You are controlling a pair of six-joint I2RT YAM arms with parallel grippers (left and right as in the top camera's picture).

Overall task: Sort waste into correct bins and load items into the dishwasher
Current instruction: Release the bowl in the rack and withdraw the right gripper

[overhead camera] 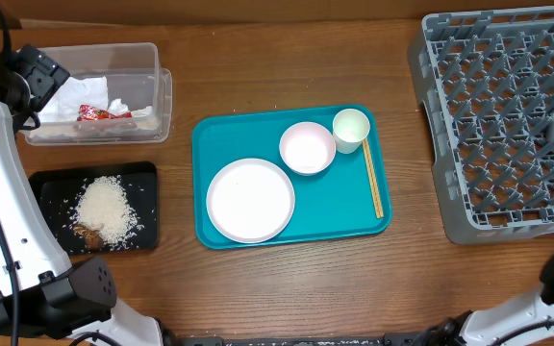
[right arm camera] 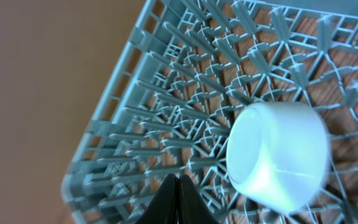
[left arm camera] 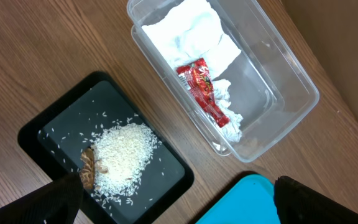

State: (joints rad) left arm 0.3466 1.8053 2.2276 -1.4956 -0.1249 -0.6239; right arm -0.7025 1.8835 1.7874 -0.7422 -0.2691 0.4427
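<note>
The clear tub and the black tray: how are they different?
The clear tub is see-through and deep; the black tray is dark and shallow. The clear tub holds white napkins and a red wrapper; the black tray holds rice and brown scraps. Both are rectangular.

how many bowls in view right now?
2. One bowl upright on the teal tray, beside the cup; the other bowl resting in the dish rack. The rack's cropped right edge might hide more.
</note>
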